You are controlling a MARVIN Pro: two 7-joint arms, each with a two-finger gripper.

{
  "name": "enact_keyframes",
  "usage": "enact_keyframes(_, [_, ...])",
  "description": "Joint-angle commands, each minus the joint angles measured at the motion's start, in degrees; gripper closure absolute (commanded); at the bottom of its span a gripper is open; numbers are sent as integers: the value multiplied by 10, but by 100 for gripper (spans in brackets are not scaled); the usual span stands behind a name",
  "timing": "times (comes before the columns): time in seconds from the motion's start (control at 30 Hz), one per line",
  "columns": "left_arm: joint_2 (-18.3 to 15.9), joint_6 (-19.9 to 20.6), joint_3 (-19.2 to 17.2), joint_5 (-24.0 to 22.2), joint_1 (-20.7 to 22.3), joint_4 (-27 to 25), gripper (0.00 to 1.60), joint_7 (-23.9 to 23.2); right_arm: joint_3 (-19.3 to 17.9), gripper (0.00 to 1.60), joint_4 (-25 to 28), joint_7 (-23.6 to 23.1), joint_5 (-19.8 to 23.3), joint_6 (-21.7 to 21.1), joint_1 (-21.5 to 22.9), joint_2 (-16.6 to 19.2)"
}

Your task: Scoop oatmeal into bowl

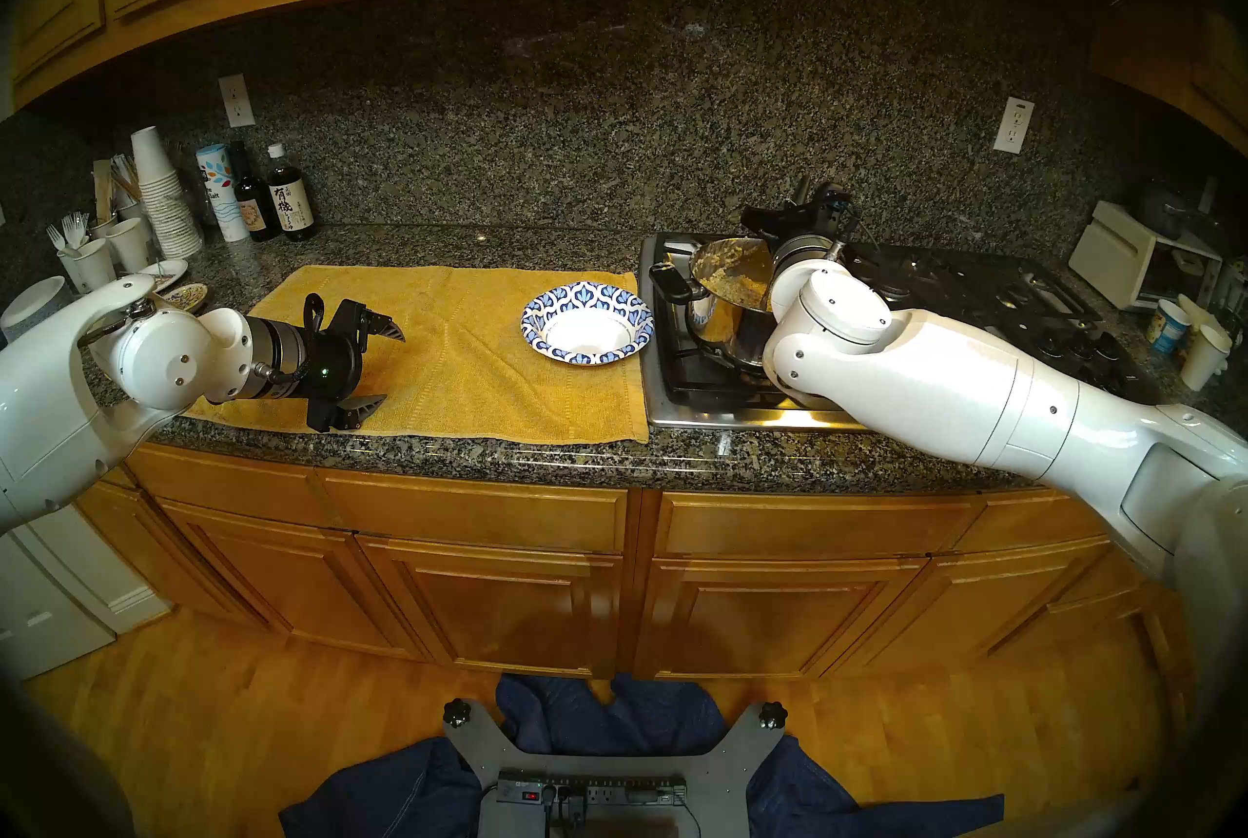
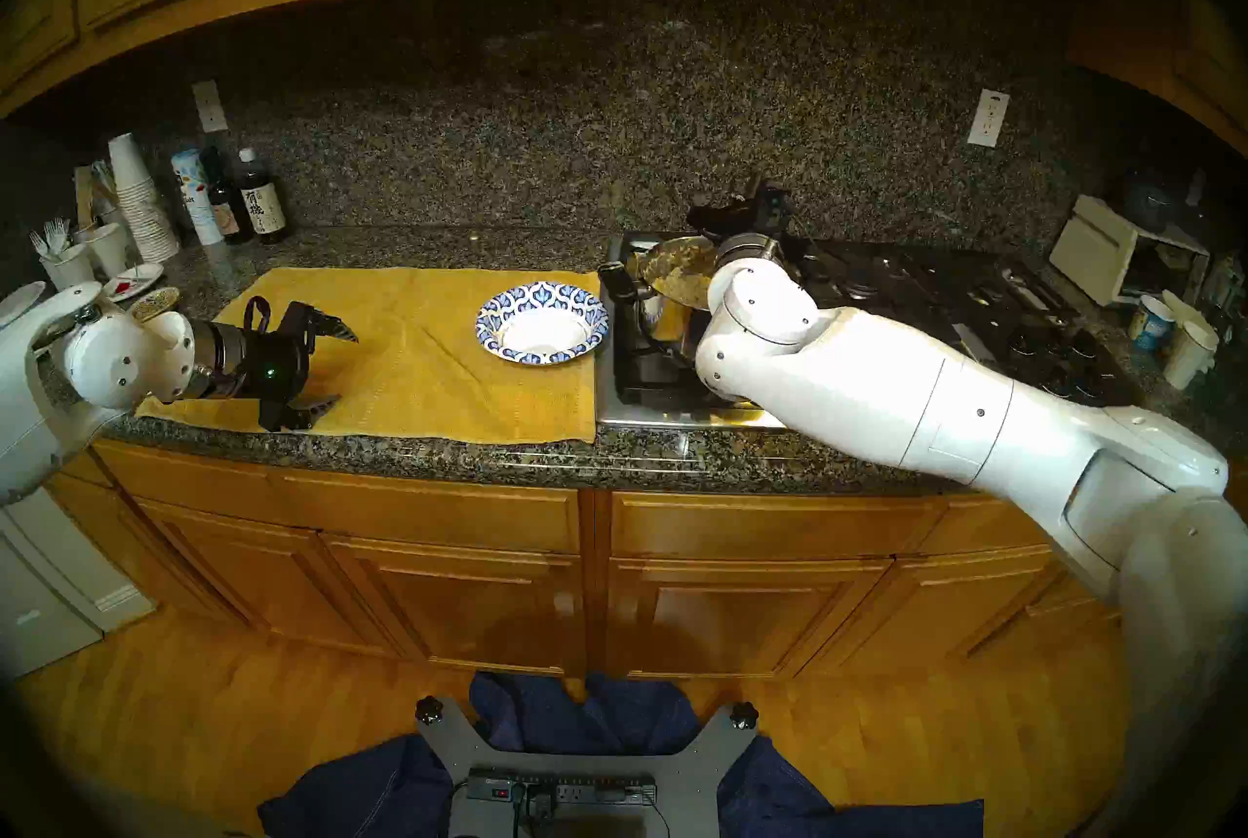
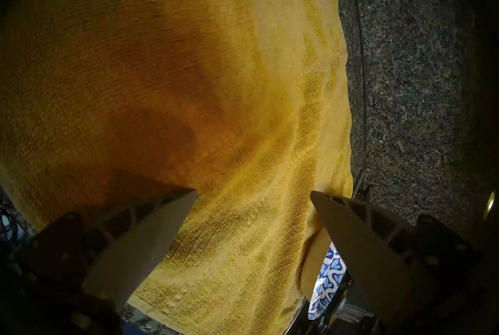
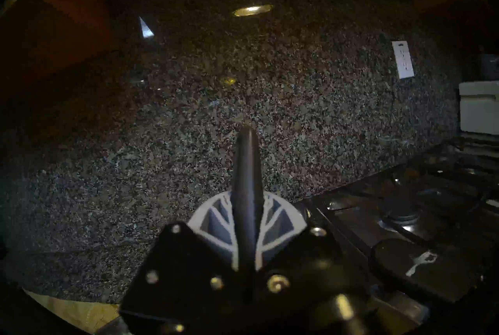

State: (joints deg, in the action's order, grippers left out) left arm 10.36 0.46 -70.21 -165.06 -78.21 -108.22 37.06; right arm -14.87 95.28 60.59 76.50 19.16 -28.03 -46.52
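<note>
Spilling risk: the oatmeal (image 1: 733,276) sits in the tilted steel pot (image 1: 722,316) on the stove (image 1: 945,303); a clumsy lift could miss the empty bowl (image 1: 586,322).
Right hand (image 4: 247,218): pinching a dark utensil handle (image 4: 247,164), which may slip.
Left hand (image 1: 368,367): spread, idle above the yellow towel (image 1: 473,357).

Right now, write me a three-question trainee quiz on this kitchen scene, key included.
1. True or false: the bowl already holds oatmeal.
2. Multiple choice: the bowl stands on A) the stove grate, B) the yellow towel, C) bare granite.
3. Fill in: the right gripper is shut on a dark ____, while the left gripper hangs open over the towel.

Key:
1. False: its white centre is bare; the oatmeal is in the steel pot on the stove.
2. B
3. Handle: a slim dark utensil handle; its working end is hidden.
</note>
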Motion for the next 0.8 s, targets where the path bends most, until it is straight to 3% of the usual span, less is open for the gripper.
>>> enact_keyframes(0.0, [1,0,-1,1,1,1,0,0,-44,160,24,0,30,24,22,19])
enact_keyframes(0.37, [1,0,-1,1,1,1,0,0,-67,160,36,12,74,47,23,44])
enact_keyframes(0.77, [1,0,-1,1,1,1,0,0,-89,160,49,44,115,102,8,69])
